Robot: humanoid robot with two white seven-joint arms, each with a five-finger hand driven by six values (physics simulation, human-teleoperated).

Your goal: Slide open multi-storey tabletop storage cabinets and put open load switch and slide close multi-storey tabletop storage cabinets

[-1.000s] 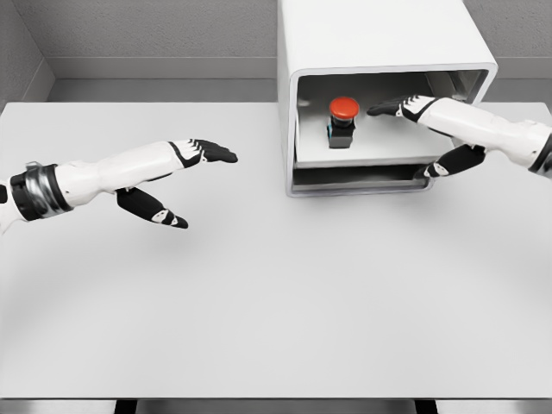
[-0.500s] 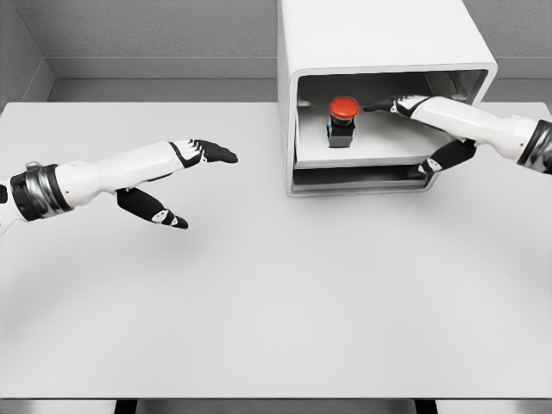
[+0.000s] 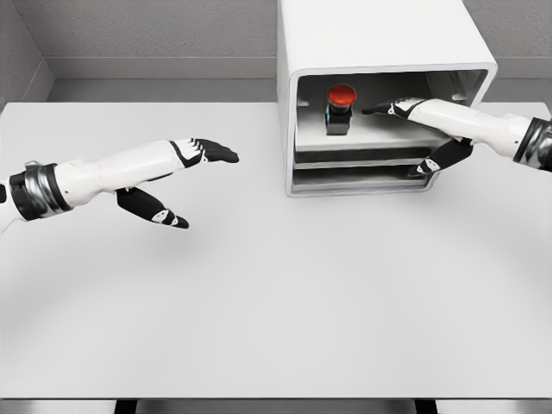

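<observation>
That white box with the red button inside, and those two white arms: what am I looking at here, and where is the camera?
This is a computer-simulated scene, seen from a camera on a humanoid robot's head, looking down at a white table. The two arms are the robot's own. The left hand hovers over the table with fingers spread, holding nothing. The right hand reaches into the white box, a small storage cabinet with sliding drawers. Its fingers lie above the upper drawer and its thumb hangs in front of the drawer; it grips nothing. The red-topped thing is a switch, standing upright in that drawer. Nothing else lies on the table.
</observation>
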